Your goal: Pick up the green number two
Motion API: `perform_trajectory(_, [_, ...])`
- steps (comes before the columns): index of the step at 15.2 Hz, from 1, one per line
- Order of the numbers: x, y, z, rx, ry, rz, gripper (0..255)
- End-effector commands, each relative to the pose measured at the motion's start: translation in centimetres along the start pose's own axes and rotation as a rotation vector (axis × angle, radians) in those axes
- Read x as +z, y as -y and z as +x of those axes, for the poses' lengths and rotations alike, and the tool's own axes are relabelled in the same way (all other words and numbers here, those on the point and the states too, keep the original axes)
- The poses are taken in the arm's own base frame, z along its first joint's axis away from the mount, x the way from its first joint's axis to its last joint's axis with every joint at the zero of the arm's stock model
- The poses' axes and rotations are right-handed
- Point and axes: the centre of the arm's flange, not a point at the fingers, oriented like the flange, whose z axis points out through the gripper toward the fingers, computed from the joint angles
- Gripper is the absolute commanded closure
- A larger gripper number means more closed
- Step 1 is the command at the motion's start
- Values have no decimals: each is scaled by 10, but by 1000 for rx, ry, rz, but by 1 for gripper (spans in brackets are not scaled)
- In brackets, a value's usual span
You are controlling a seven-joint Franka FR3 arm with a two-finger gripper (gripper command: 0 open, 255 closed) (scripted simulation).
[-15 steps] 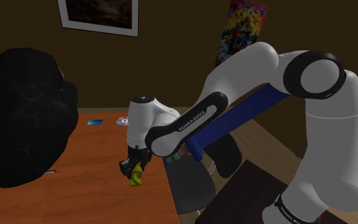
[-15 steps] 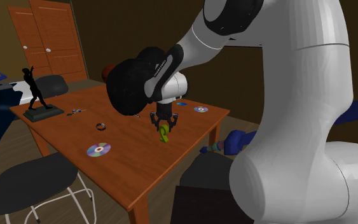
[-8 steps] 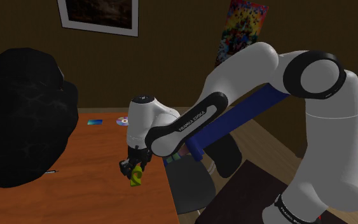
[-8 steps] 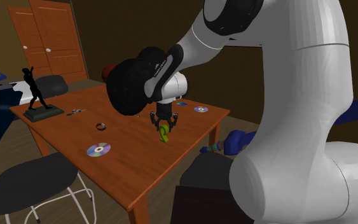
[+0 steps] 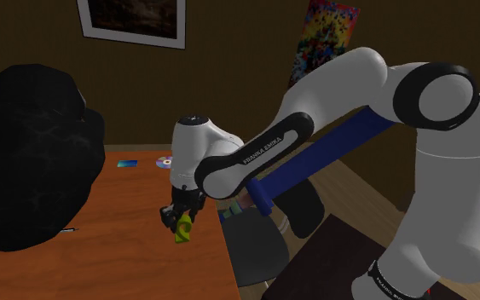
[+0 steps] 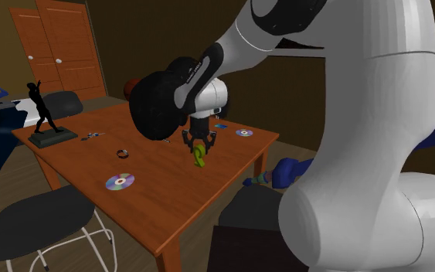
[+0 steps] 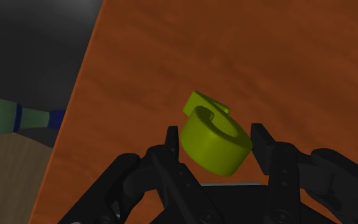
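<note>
Holding: a yellow-green number two (image 7: 212,143) is pinched between the two black fingers (image 7: 171,145) of the gripper (image 7: 215,137), with one finger pressed against each side.
Gripper: it is pointed straight down over the table (image 5: 101,256) and is carried by the white arm (image 5: 332,94), which is stretched towards the shoulder view's left.
Number two: it is hung below the fingertips (image 6: 199,158), close to the table's edge at the shoulder view's right (image 5: 182,231); whether its lower end touches the wood cannot be told.
Table: an orange-brown wooden top (image 6: 169,201) is seen, with a dark floor past its edge.
Near disc: a shiny disc (image 6: 120,181) is laid flat on the near part of the table in the second exterior view, well apart from the gripper.
Far disc: a second disc (image 6: 244,133) is laid near the far corner, beside a small blue card (image 5: 127,164).
Figurine: a black statuette (image 6: 44,116) is stood on a base at the second exterior view's left end of the table.
Chair: a dark seat (image 6: 38,216) is placed just beside the near edge.
Walls: a framed picture (image 5: 131,17) and a many-coloured poster (image 5: 330,38) are hung on the far wall, and orange doors (image 6: 61,46) are seen behind the figurine.
</note>
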Motion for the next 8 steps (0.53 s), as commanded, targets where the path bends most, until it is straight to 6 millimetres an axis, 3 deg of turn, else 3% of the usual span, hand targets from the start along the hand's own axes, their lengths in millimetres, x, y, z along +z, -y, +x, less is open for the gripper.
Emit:
perform_trajectory(1, [-10, 2, 1, 0, 0, 0, 255])
perform_trajectory(8, [-47, 3, 2, 0, 0, 0, 255])
